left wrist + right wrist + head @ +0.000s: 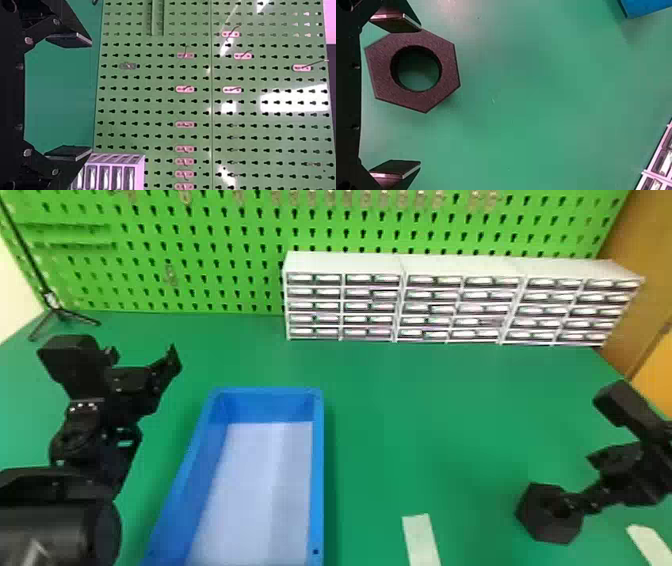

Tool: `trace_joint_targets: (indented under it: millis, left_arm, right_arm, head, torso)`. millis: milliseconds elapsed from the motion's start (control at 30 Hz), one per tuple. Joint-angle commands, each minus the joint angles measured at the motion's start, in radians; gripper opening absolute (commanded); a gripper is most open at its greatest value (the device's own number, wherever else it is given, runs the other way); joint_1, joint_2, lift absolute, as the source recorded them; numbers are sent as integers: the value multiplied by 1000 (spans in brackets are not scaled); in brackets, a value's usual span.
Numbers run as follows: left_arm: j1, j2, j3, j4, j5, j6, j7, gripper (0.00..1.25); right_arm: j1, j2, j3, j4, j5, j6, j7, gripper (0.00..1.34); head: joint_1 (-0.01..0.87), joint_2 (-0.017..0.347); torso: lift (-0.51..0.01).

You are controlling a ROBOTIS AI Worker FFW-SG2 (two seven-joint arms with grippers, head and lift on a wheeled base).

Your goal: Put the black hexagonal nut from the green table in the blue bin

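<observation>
At the robot's right side of the green worktop (425, 415), a black hexagonal nut (545, 524) with a round central hole lies flat beside and beneath the right black two-fingered tool (420, 95). The relation of interest is lateral: the nut is off-centre in the gap, close to the finger on the bin side (395, 23) and well apart from the opposite finger (395, 168). Both fingers of this tool are spread, with nothing grasped; whether the nearer one touches the nut cannot be told. The rectangular blue plastic bin (318, 470) stands to the robot's left of the nut, across a stretch of bare worktop, its long axis running roughly from near the robot toward the green pegboard (220, 255). The left black two-fingered tool (91, 97), likewise released, is on the far side of the bin from the nut, so the right arm is the natural one for the pick. The coming move probably calls for a small shift toward the bin to centre the gap on the nut before lowering and closing; descending without it could set the nearer finger on the nut's top face.
</observation>
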Motion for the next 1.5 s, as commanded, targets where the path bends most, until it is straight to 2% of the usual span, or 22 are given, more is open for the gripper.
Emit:
trace_joint_targets:
  millis: [0, 267, 1067, 1467]
  left_arm:
    - [-5, 0, -3, 0, 1, 0, 0, 934]
    - [-8, -1, -1, 0, 1, 0, 0, 934]
    - [-14, -1, -1, 0, 4, -8, 5, 930]
    - [-15, -1, -3, 0, 7, -12, 12, 930]
  right_arm:
    - [-22, 28, 0, 45, 34, -20, -2, 1243]
    - [-30, 54, -18, 109, 66, -52, -14, 1239]
    - [-51, 83, -14, 178, 67, -89, -78, 1238]
    - [-110, 109, 19, 270, 52, -129, -134, 1239]
  head:
    - [686, 28]
    - [686, 28]
    - [686, 28]
    - [686, 28]
  torso:
    - [-96]
    - [-96]
    - [-96]
    - [-96]
